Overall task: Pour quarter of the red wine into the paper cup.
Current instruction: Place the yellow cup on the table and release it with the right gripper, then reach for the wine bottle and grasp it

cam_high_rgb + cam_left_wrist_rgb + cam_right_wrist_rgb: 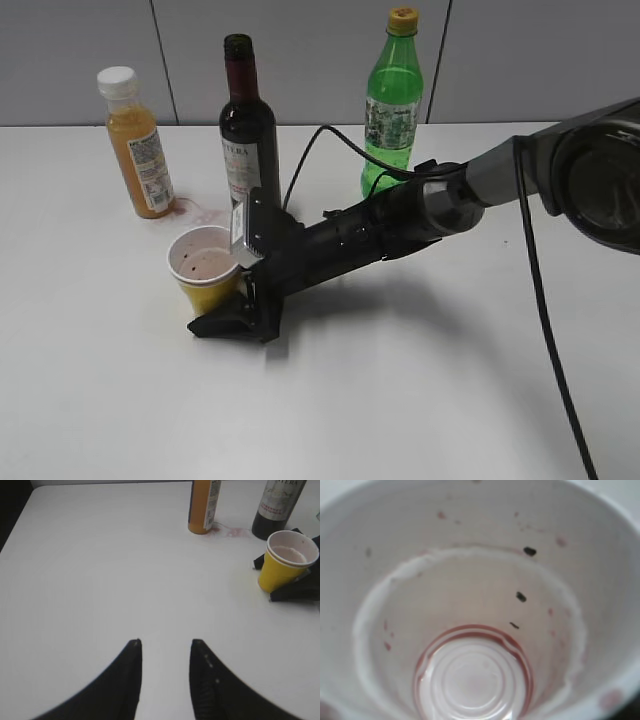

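The paper cup (205, 265) stands on the white table, yellow with a white inside. Its inside fills the right wrist view (470, 605), showing pink stains, a few dark specks and a thin red ring round the bottom. The red wine bottle (248, 120) stands upright and uncapped just behind the cup, also visible as the bottle (277, 505). My right gripper (222, 310) reaches across and straddles the cup (285, 562), with black fingers (297, 591) on both sides. How tightly they touch it is unclear. My left gripper (165, 642) hangs open over bare table, nothing between its fingers.
An orange juice bottle (138, 145) stands left of the wine, with a pink spill (205, 213) on the table beside it. A green soda bottle (393, 100) stands behind the right arm. A black cable (540, 300) loops from that arm toward the front right.
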Tool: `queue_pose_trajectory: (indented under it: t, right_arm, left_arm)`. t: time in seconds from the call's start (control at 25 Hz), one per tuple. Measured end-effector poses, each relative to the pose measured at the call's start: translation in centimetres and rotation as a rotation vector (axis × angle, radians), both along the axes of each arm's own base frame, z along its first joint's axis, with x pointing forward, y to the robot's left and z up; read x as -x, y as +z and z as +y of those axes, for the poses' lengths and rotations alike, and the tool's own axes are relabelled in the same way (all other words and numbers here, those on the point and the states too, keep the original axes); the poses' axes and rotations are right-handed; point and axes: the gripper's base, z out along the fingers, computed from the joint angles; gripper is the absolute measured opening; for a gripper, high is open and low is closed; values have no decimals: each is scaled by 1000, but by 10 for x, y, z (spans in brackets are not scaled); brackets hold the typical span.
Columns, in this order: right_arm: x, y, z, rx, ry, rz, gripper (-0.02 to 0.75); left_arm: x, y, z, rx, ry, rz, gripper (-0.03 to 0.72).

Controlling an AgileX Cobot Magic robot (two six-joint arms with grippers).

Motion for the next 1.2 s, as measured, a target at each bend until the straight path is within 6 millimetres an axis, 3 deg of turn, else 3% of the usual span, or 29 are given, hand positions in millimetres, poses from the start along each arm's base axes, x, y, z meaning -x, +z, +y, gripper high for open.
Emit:
queue_pose_trajectory:
  t: [0.32, 0.6, 0.92, 1.08, 1.2]
  right_arm:
    - [-13, 18, -26, 145, 2, 42, 631]
    - [-29, 57, -58, 126, -76, 107, 629]
    - [-26, 87, -103, 134, -192, 130, 615]
    - [-23, 109, -123, 181, -318, 42, 607]
    - [-29, 136, -137, 243, -491, -116, 603]
  left_arm:
    - [0, 0, 0, 0, 0, 0, 239]
    - [0, 0, 0, 0, 0, 0, 239]
    - [0, 0, 0, 0, 0, 0, 239]
    - [0, 0, 0, 0, 0, 0, 239]
    - [0, 0, 0, 0, 0, 0, 239]
